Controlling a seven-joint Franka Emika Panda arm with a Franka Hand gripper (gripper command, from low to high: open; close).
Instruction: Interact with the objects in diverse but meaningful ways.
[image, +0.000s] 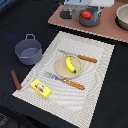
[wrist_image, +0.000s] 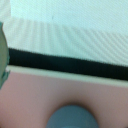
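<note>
While only the grey lower part of the arm shows at the top edge of the exterior view, the gripper (image: 87, 15) is over a pinkish-brown board (image: 65, 22) in the upper right of the frame, and a red tomato (image: 87, 14) shows in a grey pot below it; the fingers are wide open and hold nothing. At the far right edge of that board stands part of a cream-coloured bowl (image: 123, 18). A striped cloth mat (image: 95, 75) fills the middle of the frame on a black table (image: 15, 20). Near the mat's centre a round tan plate (image: 62, 70) carries a yellow banana (image: 70, 64), with a knife (image: 80, 56) just above the plate and a fork (image: 64, 80) just below it, both with orange-brown handles. A yellow block (image: 41, 88) lies near the mat's lower left corner. Left of the mat, a grey pot (image: 28, 50) stands upright, and a brown sausage (image: 15, 79) lies on the black surface below it. The wrist view is blurred, showing the pink board (wrist_image: 35, 100), a dark band, the pale striped mat (wrist_image: 75, 35) and a grey rounded shape (wrist_image: 72, 117).
</note>
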